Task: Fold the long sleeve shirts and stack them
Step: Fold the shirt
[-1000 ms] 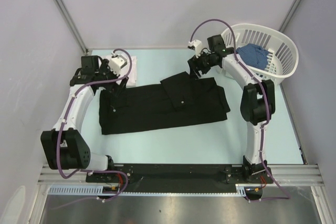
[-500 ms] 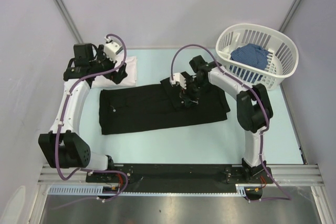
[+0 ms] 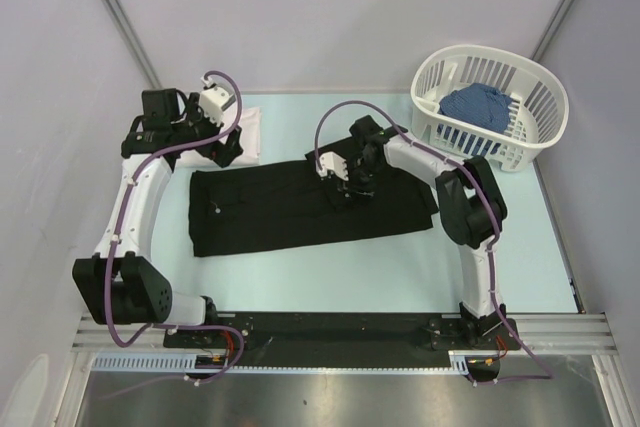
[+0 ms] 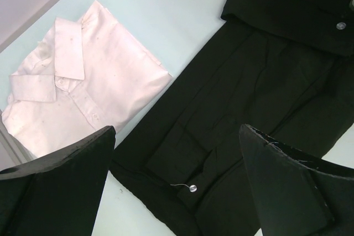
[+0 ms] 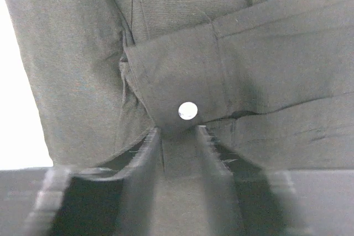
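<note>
Right wrist view: the right hand (image 5: 176, 136) is closing its narrow-set fingers on the black shirt, just below a cuff (image 5: 260, 75) with a white button (image 5: 188, 110). The matte, finely woven shirt lies folded into a long strip across the middle of the pale blue counter (image 3: 330, 267), with open counter along its near edge. The left hand (image 4: 177, 192) hangs released, fingers wide, above the strip's left end, beside the folded white shirt (image 4: 83, 87). A white slatted basket (image 3: 545, 122) holding blue cloth (image 3: 475, 104) stands far right.

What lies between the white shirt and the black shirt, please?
Only a narrow strip of bare table separates white shirt and black shirt, left wrist view.
</note>
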{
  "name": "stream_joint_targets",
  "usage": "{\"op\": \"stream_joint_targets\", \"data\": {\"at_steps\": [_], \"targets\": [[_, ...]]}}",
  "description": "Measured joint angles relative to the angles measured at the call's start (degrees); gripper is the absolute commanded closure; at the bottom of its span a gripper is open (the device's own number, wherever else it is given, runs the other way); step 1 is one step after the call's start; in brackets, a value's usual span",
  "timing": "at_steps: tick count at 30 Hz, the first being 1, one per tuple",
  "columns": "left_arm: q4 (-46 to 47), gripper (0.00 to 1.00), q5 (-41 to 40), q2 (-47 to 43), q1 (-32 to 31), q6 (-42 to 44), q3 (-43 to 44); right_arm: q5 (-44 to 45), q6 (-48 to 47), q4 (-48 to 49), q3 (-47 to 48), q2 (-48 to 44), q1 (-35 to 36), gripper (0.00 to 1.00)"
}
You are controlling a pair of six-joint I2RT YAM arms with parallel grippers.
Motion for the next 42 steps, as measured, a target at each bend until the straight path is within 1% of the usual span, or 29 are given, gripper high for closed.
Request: {"op": "stream_joint_targets", "data": {"at_steps": [1,3,4,10,14,19,23,28,30,35,38,42], "targets": [[-0.02,0.01,-0.04,-0.02,0.00,0.02,0.00,0.31,-0.09,0.11,0.00,0.00,0.15,0.86],[-0.09,0.01,-0.17,-0.04,0.00,0.04,0.00,0.92,-0.31,0.50,-0.07,0.00,0.48,0.98],[-0.15,0.00,-0.26,-0.04,0.00,0.04,0.00,1.20,-0.37,0.59,-0.11,0.00,0.57,1.00],[-0.26,0.01,-0.66,-0.04,0.00,-0.07,0.00,1.66,0.26,0.35,-0.07,-1.07,0.55,1.00],[-0.26,0.01,-1.25,-0.04,0.13,-0.50,0.00,-0.26,3.65,-0.96,1.97,-3.13,-0.35,1.00],[-0.24,0.01,-1.42,0.15,1.07,-3.52,0.59,-5.92,11.43,-2.99,9.07,-5.25,-2.54,1.00],[-0.24,0.01,-0.42,0.74,3.98,-7.85,2.19,-12.41,20.15,-3.76,13.49,-6.03,-3.87,1.00],[-0.39,0.01,4.00,1.79,7.96,-15.61,2.27,-19.91,33.05,-1.22,14.86,-6.03,-3.82,1.00],[0.72,0.01,7.10,1.40,8.57,-19.47,-0.61,-21.53,37.64,1.14,14.84,-5.99,-3.67,1.00],[6.38,0.01,14.21,0.11,7.54,-30.53,-13.90,-24.26,47.95,9.14,14.84,-4.72,-2.89,1.00],[14.34,0.01,16.35,0.09,4.87,-39.80,-20.85,-25.03,53.44,14.14,14.84,-3.52,-2.40,1.00],[23.71,0.02,17.68,0.09,-0.28,-48.00,-24.74,-25.31,58.62,18.95,14.84,-2.75,-1.44,1.00]]}}
